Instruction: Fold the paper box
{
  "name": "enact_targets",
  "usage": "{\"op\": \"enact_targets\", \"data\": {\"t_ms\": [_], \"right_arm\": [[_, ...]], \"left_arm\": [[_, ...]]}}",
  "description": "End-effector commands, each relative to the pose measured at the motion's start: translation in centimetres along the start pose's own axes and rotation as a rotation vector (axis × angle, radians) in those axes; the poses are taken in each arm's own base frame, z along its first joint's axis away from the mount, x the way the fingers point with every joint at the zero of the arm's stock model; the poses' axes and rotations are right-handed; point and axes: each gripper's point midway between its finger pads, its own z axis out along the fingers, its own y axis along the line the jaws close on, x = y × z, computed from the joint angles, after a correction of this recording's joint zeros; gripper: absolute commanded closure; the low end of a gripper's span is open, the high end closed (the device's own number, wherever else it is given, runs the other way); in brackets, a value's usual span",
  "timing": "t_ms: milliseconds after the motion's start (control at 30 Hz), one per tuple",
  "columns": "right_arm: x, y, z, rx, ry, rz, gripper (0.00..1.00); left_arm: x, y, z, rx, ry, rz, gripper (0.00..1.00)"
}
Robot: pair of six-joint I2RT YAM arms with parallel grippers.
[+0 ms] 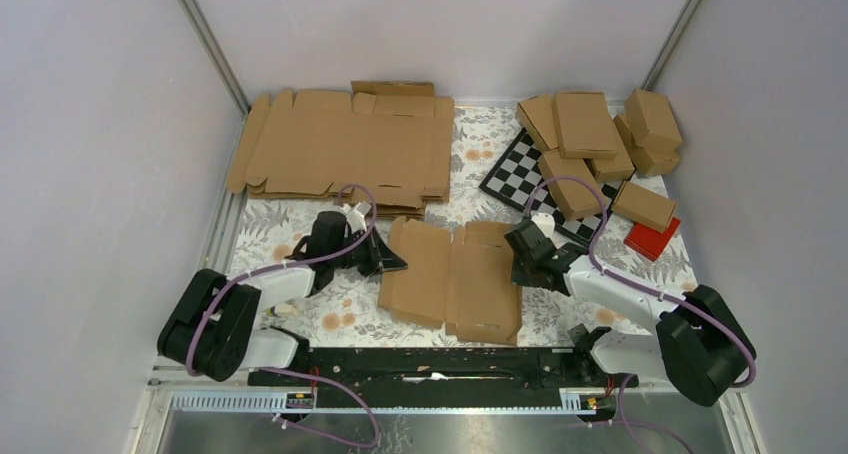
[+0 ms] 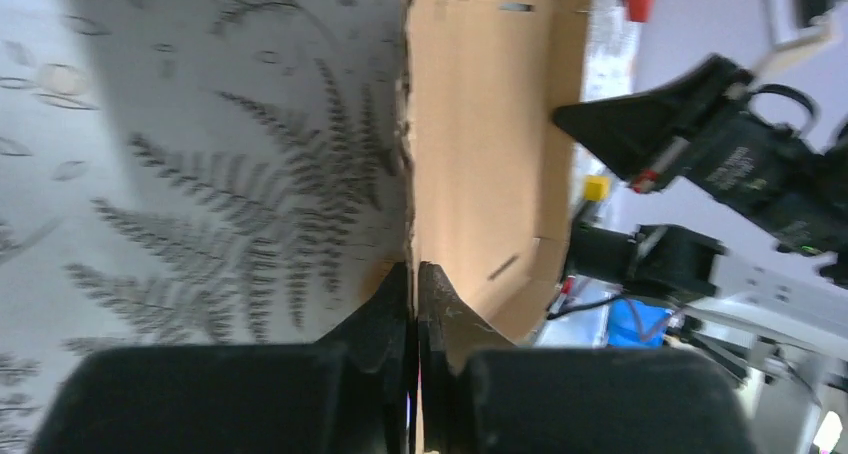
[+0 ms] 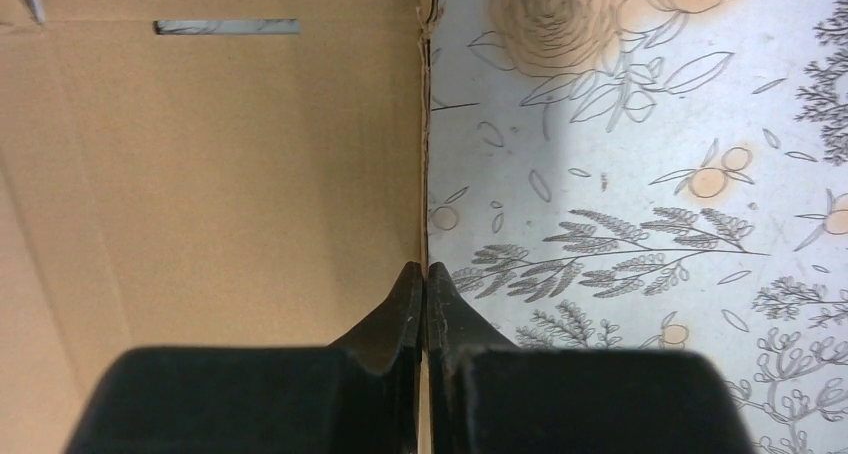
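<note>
We are seeing the paper box (image 1: pixel 452 279) lying open and creased on the bench (image 1: pixel 335 322), left claw (image 2: pixel 415 274) and right claw (image 3: pixel 426 274) each clamping one side edge

The tabletop (image 1: pixel 262 222) wears a pale cloth printed with grey ferns and orange flowers. Near its middle lies one brown cardboard blank (image 1: pixel 455 279), opened out, creased and slotted. At far left a stack of larger blanks (image 1: pixel 345 149) lies flat, its left flaps reaching the cloth's edge. At far right a black-and-white chequered board (image 1: pixel 515 169) lies at a slant, half covered by a heap of folded boxes (image 1: pixel 585 124) that spreads to the far right corner. One more small box (image 1: pixel 643 204) sits at the right edge, touching a red block (image 1: pixel 652 239) just nearer.
</note>
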Motion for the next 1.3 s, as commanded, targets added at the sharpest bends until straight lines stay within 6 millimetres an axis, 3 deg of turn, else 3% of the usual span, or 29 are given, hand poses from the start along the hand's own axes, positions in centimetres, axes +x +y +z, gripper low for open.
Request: {"op": "enact_targets", "data": {"t_ms": [0,100,233,400,500,633,767,867,1067,1267], "right_arm": [[-1.8,2.3,-1.9,-0.128,-0.041,-0.053,1.0],[-3.0,2.9,-3.5,-0.179,-0.091,-0.068,1.0],[-5.3,3.7,-6.0,-0.261,-0.203,-0.05,1.0],[-9.0,7.2,-8.9,-0.468,-0.408,-0.073,0.94],[-12.2,8.9,-10.3,-0.535,-0.561,-0.088,0.93],[-14.1,10.1,-9.2,-0.519,-0.615,-0.117,0.93],[-15.4,10.5,-6.2,-0.418,-0.591,-0.1,0.92],[-15.7,10.7,-4.1,-0.367,-0.577,-0.081,0.83],[-16.0,12.1,-3.4,-0.399,-0.555,-0.098,0.73],[-14.7,11.4,-2.5,-0.383,-0.519,-0.094,0.7]], "left_arm": [[-0.5,-5.2,-1.6,0.195,-0.006,0.067,1.0],[-0.9,-6.8,-3.0,0.194,-0.046,0.109,1.0],[-1.9,-10.7,-5.9,0.25,-0.134,0.203,1.0],[-4.6,-15.0,-9.9,0.313,-0.375,0.381,1.0],[-6.0,-16.2,-11.0,0.334,-0.513,0.473,1.0],[-7.6,-15.8,-10.6,0.322,-0.657,0.528,1.0],[-8.6,-16.1,-9.9,0.319,-0.72,0.546,1.0],[-9.1,-16.6,-9.2,0.288,-0.749,0.587,1.0],[-8.4,-17.7,-7.4,0.252,-0.713,0.659,1.0],[-7.9,-17.8,-7.4,0.229,-0.726,0.681,1.0]]}}
